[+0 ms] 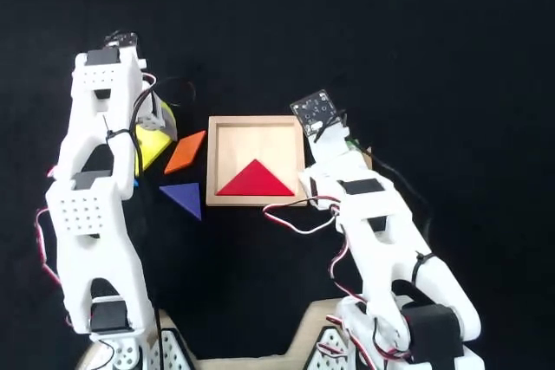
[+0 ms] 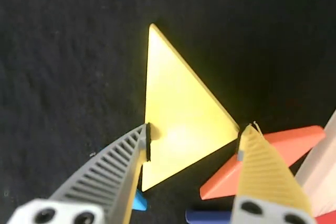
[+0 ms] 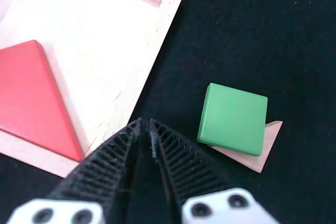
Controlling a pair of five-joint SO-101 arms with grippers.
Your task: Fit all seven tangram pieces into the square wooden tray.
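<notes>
— Red triangle lies in the wooden tray, against the rim nearest the arms. Left gripper?
— Fingers spread, straddling the yellow triangle beside the tray. Right gripper pinched closed, empty, over the tray's edge; green square near.

No text, label, brand, number or sign can be read in any of the views. Only plain, unprinted faces are shown by the yellow triangle between the spread fingers of the left gripper, by the green square just beside the closed right gripper, and by the wooden tray.
</notes>
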